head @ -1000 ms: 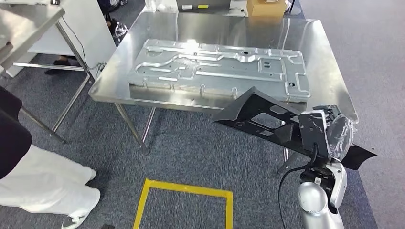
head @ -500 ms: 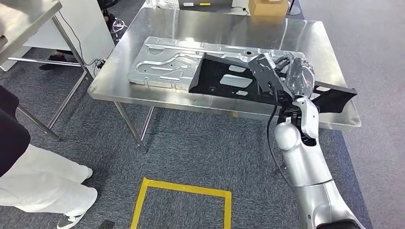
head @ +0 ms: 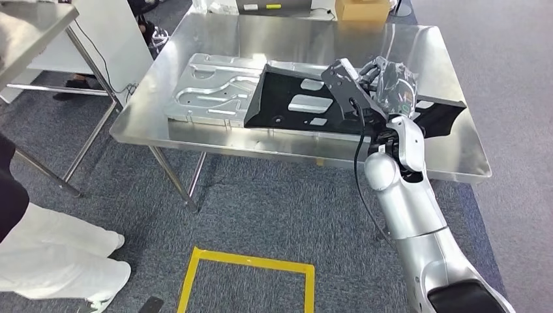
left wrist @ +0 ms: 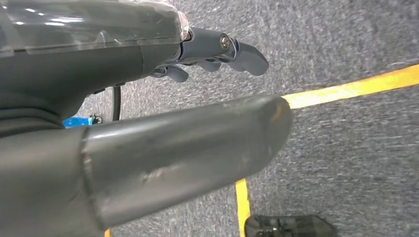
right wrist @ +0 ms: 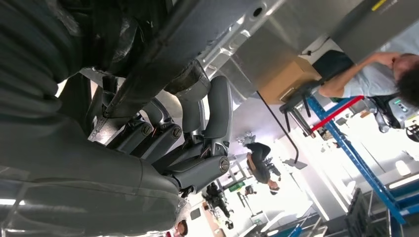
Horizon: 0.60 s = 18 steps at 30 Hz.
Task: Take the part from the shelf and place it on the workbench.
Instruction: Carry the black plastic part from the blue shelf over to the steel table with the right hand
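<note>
Over the steel workbench (head: 195,134), the right hand (head: 386,83) grips the black part (head: 293,98); left hand (left wrist: 148,123) holds nothing, fingers apart; no legible writing.

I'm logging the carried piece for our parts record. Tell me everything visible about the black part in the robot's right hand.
The black part is a flat, elongated dark panel, matte, plastic or coated metal by its look, with several cutouts through which the silver shows. It widens at one end and narrows to a wing past the hand. It lies over the silver stamped plate on the steel workbench; whether it rests on it is unclear. The right hand grips it, fingers curled around its edge.
</note>
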Each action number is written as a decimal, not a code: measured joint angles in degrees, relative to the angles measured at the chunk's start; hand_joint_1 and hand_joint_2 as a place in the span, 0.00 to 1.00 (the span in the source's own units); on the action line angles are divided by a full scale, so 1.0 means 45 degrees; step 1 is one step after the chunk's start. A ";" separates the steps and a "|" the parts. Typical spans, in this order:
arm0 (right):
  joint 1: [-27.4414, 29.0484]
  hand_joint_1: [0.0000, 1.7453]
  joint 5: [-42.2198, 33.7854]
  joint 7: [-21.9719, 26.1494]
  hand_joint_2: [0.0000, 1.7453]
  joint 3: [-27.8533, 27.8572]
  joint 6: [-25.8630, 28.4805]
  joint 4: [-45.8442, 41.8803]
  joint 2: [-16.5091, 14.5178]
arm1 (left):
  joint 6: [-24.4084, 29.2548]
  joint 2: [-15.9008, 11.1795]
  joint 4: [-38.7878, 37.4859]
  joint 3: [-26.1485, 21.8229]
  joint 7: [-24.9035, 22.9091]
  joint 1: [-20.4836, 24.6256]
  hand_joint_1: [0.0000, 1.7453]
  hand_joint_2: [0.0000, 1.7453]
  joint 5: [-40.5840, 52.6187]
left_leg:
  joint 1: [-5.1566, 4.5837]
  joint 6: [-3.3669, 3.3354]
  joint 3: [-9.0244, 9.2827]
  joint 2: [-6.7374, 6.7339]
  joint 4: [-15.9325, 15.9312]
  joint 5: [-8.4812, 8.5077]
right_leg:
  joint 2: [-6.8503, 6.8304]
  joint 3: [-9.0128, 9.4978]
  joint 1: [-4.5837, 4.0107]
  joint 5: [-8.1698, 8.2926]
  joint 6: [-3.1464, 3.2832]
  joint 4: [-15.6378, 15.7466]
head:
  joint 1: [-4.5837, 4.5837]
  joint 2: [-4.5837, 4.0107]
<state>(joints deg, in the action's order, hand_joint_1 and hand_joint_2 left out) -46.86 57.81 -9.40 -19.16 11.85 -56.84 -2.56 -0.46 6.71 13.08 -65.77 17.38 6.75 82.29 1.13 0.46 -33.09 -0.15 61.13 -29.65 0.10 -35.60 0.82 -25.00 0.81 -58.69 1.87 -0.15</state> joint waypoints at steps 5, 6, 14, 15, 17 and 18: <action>-0.0304 1.00 0.0241 -0.0093 1.00 -0.0340 -0.0459 0.0213 -0.0229 | -0.0007 -0.0006 -0.0001 0.0017 -0.0010 -0.0006 0.00 0.00 0.0019 | 0.0021 0.0114 -0.1878 0.0008 0.2955 -0.0696 | 0.0058 0.0198 -0.0065 -0.0204 0.0191 -0.0023 | -0.0008 0.0000; -0.0398 1.00 0.0299 -0.0132 1.00 -0.0436 -0.0571 0.0283 -0.0299 | -0.0012 -0.0005 -0.0001 0.0021 -0.0013 0.0004 0.00 0.00 0.0022 | 0.0021 0.0089 -0.1779 0.0008 0.2474 -0.0210 | 0.0087 0.0263 -0.0070 -0.0267 0.0174 -0.0044 | -0.0009 0.0000; -0.1015 1.00 0.0543 -0.0228 1.00 -0.1023 -0.1024 0.1301 -0.0646 | -0.0141 0.0010 -0.0004 0.0039 -0.0050 0.0110 0.00 0.00 -0.0125 | -0.0027 -0.0341 -0.0505 0.0058 -0.0551 0.1072 | 0.0112 0.0423 -0.0149 -0.0688 -0.0249 -0.0240 | 0.0000 0.0000; -0.1039 1.00 0.0570 -0.0228 1.00 -0.1046 -0.1017 0.1404 -0.0647 | -0.0145 0.0015 -0.0004 0.0039 -0.0052 0.0112 0.00 0.00 -0.0156 | 0.0010 -0.0425 -0.0439 0.0058 -0.0604 0.1066 | 0.0098 0.0271 -0.0145 -0.0890 -0.0313 -0.0603 | 0.0003 0.0000; -0.1050 1.00 0.0599 -0.0228 1.00 -0.1055 -0.1005 0.1596 -0.0634 | -0.0146 0.0019 -0.0005 0.0039 -0.0059 0.0120 0.00 0.00 -0.0202 | 0.0026 -0.0561 -0.0342 0.0050 -0.0648 0.1010 | 0.0076 -0.0515 -0.0111 -0.1519 -0.0415 -0.2079 | 0.0010 0.0000; -0.1029 1.00 0.0602 -0.0228 1.00 -0.1058 -0.1003 0.1694 -0.0622 | -0.0146 0.0019 -0.0005 0.0039 -0.0063 0.0121 0.00 0.00 -0.0219 | 0.0023 -0.0595 -0.0313 0.0049 -0.0644 0.0972 | 0.0068 -0.1033 -0.0094 -0.1791 -0.0453 -0.2926 | 0.0007 0.0000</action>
<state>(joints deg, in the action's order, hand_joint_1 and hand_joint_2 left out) -51.49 60.52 -10.43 -23.92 7.34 -49.22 -5.35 -1.11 6.80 13.05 -65.59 17.10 7.29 81.30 1.24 -2.22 -34.50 0.07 58.24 -25.27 0.41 -40.24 0.40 -33.06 -1.23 -71.86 1.90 -0.15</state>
